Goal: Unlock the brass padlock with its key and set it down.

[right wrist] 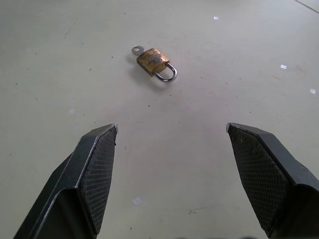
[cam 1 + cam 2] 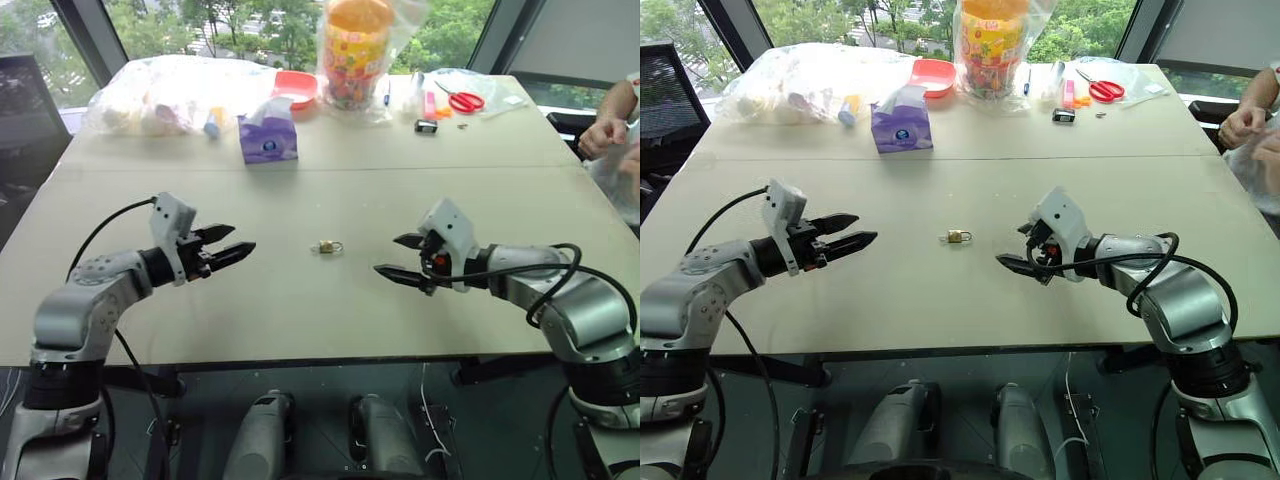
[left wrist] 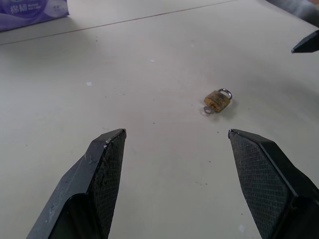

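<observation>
We have the wide pale surface [image 2: 300, 310] before us, its near half bare but for the lock, and both arms reach in over it from either side. Our left gripper [image 2: 226, 246] has its fingers well apart and holds nothing; our right gripper [image 2: 404, 256] likewise has its fingers spread wide and empty. Both hang above the surface, pointing inward toward each other.

Between the two sets of fingers, apart from both, the brass padlock [image 1: 154, 60] lies flat on its side, its silver shackle looking closed. The key [image 1: 136, 50] sits at the end of the body opposite the shackle, its round bow sticking out; we judge it is already seated in the keyhole, though that is too small to be sure.

As we see it, the step in hand is the approach and first grasp. To do it well, we should bring one pair of fingers down on the brass body across its flat faces and pin it firmly, keeping clear of the key. Then the other fingers can pinch the bow squarely and turn. The lock is small and may skid, so we close slowly.
</observation>
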Tool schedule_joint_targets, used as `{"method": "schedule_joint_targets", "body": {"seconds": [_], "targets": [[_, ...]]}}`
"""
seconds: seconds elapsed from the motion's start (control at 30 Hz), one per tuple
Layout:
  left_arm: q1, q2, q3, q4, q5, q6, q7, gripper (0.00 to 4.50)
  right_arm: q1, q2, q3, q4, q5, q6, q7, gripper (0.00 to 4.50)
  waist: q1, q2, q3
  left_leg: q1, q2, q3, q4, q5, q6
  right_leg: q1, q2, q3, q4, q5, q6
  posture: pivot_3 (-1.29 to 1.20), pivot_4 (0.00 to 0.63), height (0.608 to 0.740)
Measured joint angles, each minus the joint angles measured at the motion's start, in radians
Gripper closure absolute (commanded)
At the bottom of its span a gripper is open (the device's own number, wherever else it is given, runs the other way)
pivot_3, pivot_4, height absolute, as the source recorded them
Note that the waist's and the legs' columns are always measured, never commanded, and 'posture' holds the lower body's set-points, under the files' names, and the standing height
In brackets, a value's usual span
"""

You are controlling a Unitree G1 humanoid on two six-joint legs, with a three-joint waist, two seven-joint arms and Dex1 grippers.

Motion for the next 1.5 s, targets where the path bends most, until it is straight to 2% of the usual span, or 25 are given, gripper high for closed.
{"method": "schedule_joint_targets", "body": {"seconds": [0.53, 0.67, 0.83, 1.1, 1.33, 1.43, 1.5], "targets": [[0.014, 0.009, -0.012, -0.05, -0.017, 0.036, 0.033, 1.08, -0.101, -0.006, 0.081, 0.091, -0.047, 0.039, 0.038, 0.83, -0.002, 0.0, 0.0, 0.0, 0.0, 0.0, -0.001, 0.0, 0.0, -0.001, 0.0, 0.0, 0.0, 0.0, 0.0, 0.0, 0.15, 0.74], [-0.044, 0.1, -0.061, -0.025, 0.021, 0.016, -0.052, 1.08, -0.262, 0.026, 0.18, 0.198, -0.097, -0.001, 0.084, 0.83, -0.012, 0.0, 0.0, -0.001, 0.0, 0.001, -0.001, 0.0, 0.0, -0.002, 0.0, 0.0, 0.0, 0.001, -0.001, 0.0, 0.15, 0.74], [-0.039, 0.21, -0.09, -0.011, 0.007, 0.018, -0.224, 1.08, -0.447, 0.128, 0.326, 0.438, -0.194, -0.108, 0.176, 0.83, -0.03, 0.0, 0.0, -0.001, 0.0, 0.003, -0.003, 0.002, 0.002, -0.004, 0.0, 0.0, 0.0, 0.001, -0.001, 0.0, 0.15, 0.74], [-0.049, 0.219, -0.081, -0.021, -0.001, 0.022, -0.231, 1.08, -0.585, 0.312, 0.43, 0.86, -0.336, -0.381, 0.294, 0.83, -0.027, 0.001, 0.0, -0.003, -0.002, 0.003, -0.002, 0.002, 0.003, -0.004, 0.0, -0.001, 0.002, 0.001, -0.001, 0.0, 0.15, 0.74], [-0.004, 0.199, -0.053, -0.082, -0.024, 0.043, -0.178, 1.08, -0.638, 0.378, 0.429, 1.037, -0.414, -0.494, 0.356, 0.83, -0.029, 0.001, 0.0, -0.002, -0.001, 0.002, -0.002, 0.003, 0.002, -0.005, 0.001, -0.001, 0.005, 0.001, -0.001, 0.0, 0.15, 0.74], [0.001, 0.196, -0.048, -0.086, -0.024, 0.044, -0.158, 0.98, -0.638, 0.382, 0.428, 1.064, -0.438, -0.523, 0.376, 1.73, -0.028, 0.001, 0.0, -0.001, -0.001, 0.002, -0.001, 0.003, 0.001, -0.004, 0.001, -0.001, 0.006, 0.001, -0.001, 0.0, 0.15, 0.74], [0.002, 0.188, -0.047, -0.089, -0.023, 0.044, -0.139, 0.98, -0.635, 0.386, 0.428, 1.064, -0.458, -0.552, 0.392, 2.68, -0.029, 0.001, 0.0, 0.0, -0.001, 0.003, -0.001, 0.003, 0.001, -0.004, 0.001, -0.002, 0.007, 0.001, 0.0, 0.0, 0.15, 0.74]]}}
